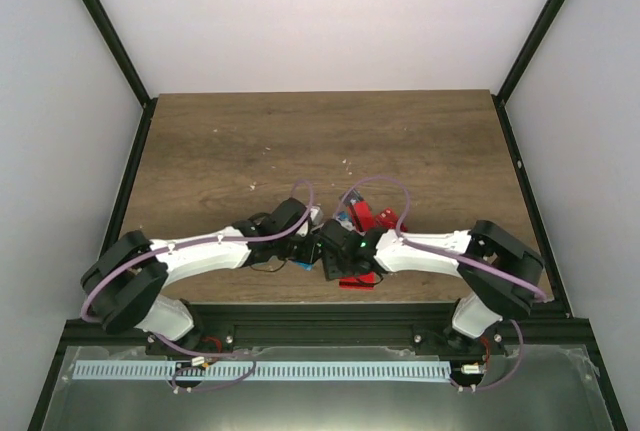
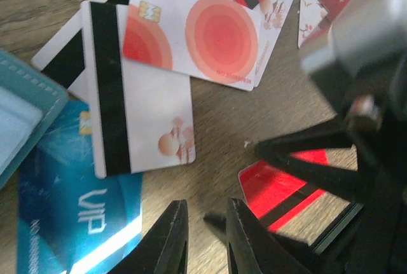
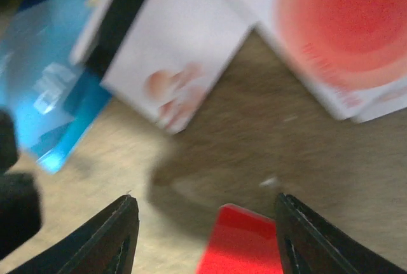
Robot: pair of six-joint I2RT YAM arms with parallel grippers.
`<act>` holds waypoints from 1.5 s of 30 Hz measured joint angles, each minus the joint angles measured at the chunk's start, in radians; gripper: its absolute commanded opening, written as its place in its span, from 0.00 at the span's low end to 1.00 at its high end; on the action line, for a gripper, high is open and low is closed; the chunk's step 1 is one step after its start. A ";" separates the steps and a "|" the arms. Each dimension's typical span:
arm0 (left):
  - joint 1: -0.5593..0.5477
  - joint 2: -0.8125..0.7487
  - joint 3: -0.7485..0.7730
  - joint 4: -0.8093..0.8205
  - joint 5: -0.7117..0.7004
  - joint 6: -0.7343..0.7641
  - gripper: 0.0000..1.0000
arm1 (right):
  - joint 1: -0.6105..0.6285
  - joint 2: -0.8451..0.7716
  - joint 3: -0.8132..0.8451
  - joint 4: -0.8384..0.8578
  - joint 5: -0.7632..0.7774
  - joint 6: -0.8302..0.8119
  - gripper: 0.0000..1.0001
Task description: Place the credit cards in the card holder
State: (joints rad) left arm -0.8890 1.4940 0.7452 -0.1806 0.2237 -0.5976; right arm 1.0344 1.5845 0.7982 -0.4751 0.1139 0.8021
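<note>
From up top I see both arms folded inward, meeting low and centre on the wooden table (image 1: 250, 141), right over the scatter of credit cards (image 2: 191, 45). On the left wrist feed, the left gripper (image 2: 205, 223) sits at the bottom edge with its fingers only narrowly apart and nothing between them, above bare wood. The card holder (image 2: 28, 89) pokes in at the left edge of that view, with a teal stitched border and a pale grey inside, and it lies flat. The blue VIP card (image 2: 70, 204) lies just below it, partly under the white striped card (image 2: 143, 109). The white card with the red circle (image 2: 203, 29) overlaps that one's upper end. On the right wrist feed, the right gripper (image 3: 205, 223) has its fingers spread wide, and a red card (image 3: 245, 242) lies on the table between them at the bottom centre. That feed is blurred, so I cannot tell whether either fingertip touches the card.
</note>
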 measured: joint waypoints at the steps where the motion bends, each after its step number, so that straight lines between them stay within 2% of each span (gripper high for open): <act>1: 0.000 -0.024 -0.014 -0.004 -0.004 0.000 0.20 | 0.017 0.000 0.001 0.010 -0.021 0.008 0.59; 11: 0.000 -0.093 -0.077 -0.022 -0.002 0.000 0.20 | 0.063 -0.066 -0.029 -0.006 -0.246 0.081 0.60; 15: 0.000 -0.093 -0.078 0.002 0.019 -0.001 0.20 | 0.034 -0.108 -0.056 -0.052 -0.238 0.101 0.58; 20: -0.008 -0.093 -0.078 0.025 0.033 -0.003 0.20 | -0.122 -0.154 -0.092 -0.071 -0.201 0.076 0.55; 23: -0.016 -0.093 -0.078 0.029 0.033 -0.005 0.20 | -0.172 -0.155 -0.093 -0.069 -0.185 0.047 0.55; 31: -0.024 -0.093 -0.078 0.042 0.032 -0.013 0.20 | -0.236 -0.180 -0.121 -0.054 -0.138 0.020 0.55; 37: -0.030 -0.083 -0.078 0.062 0.034 -0.017 0.20 | -0.295 -0.249 -0.160 -0.111 -0.075 0.023 0.55; 45: -0.032 -0.069 -0.078 0.074 0.041 -0.016 0.20 | -0.302 -0.280 -0.202 -0.105 -0.116 0.027 0.49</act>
State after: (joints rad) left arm -0.9211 1.4254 0.6674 -0.1066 0.2649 -0.6136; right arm 0.7326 1.3041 0.5961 -0.5797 -0.0025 0.8288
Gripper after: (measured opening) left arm 0.200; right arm 0.493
